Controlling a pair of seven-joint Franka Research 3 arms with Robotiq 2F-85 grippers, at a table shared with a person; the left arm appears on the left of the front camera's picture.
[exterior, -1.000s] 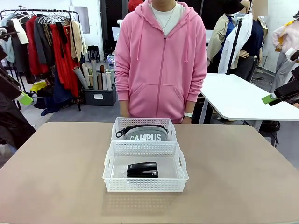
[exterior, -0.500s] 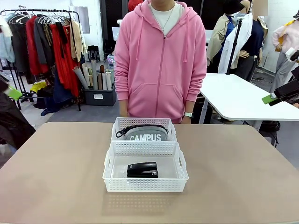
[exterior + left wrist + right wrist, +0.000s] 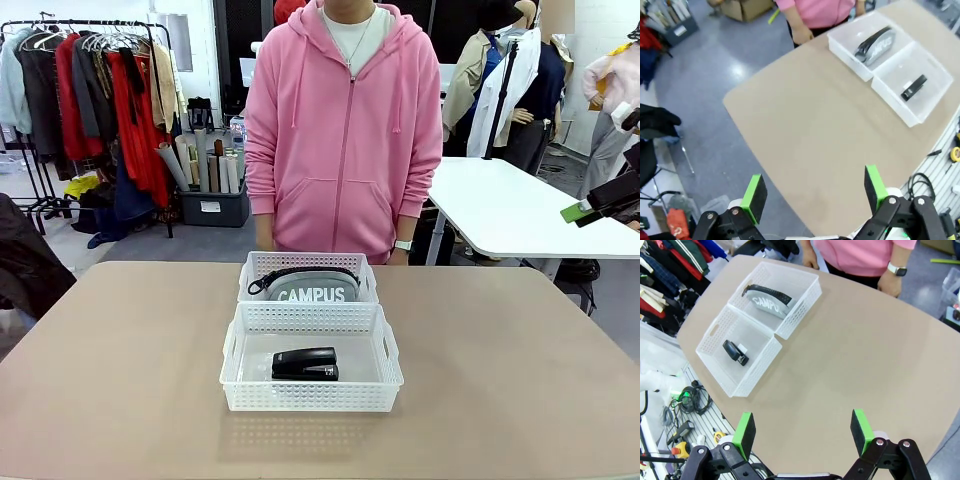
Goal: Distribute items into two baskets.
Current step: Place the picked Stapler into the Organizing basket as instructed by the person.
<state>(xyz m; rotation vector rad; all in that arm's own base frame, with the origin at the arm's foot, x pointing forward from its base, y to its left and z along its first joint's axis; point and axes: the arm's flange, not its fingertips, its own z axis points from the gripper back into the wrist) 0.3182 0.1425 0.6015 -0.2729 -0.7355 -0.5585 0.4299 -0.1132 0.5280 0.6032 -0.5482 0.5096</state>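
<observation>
Two white lattice baskets stand end to end at the table's middle. The near basket (image 3: 311,390) holds the small black stapler (image 3: 305,364). Inside the far basket (image 3: 307,266) lies the grey CAMPUS pouch (image 3: 310,289) with its black strap. Both baskets appear in the wrist views too: stapler (image 3: 913,87), pouch (image 3: 875,43), stapler (image 3: 735,352), pouch (image 3: 771,301). My left gripper (image 3: 814,192) hangs open high above the table's left edge, holding nothing. High over the right side, my right gripper (image 3: 803,434) is open and holds nothing. Its green pad (image 3: 576,211) juts in at the front view's right edge.
A person in a pink hoodie (image 3: 344,130) stands at the far edge, hands down behind the table. A clothes rack (image 3: 95,110) stands back left and a white table (image 3: 510,205) back right. Bare tabletop (image 3: 120,370) lies on both sides of the baskets.
The left arm's green-padded finger, seen at the left edge a second ago, moved sideways and has left the front view. The baskets, their contents and the person have stayed still.
</observation>
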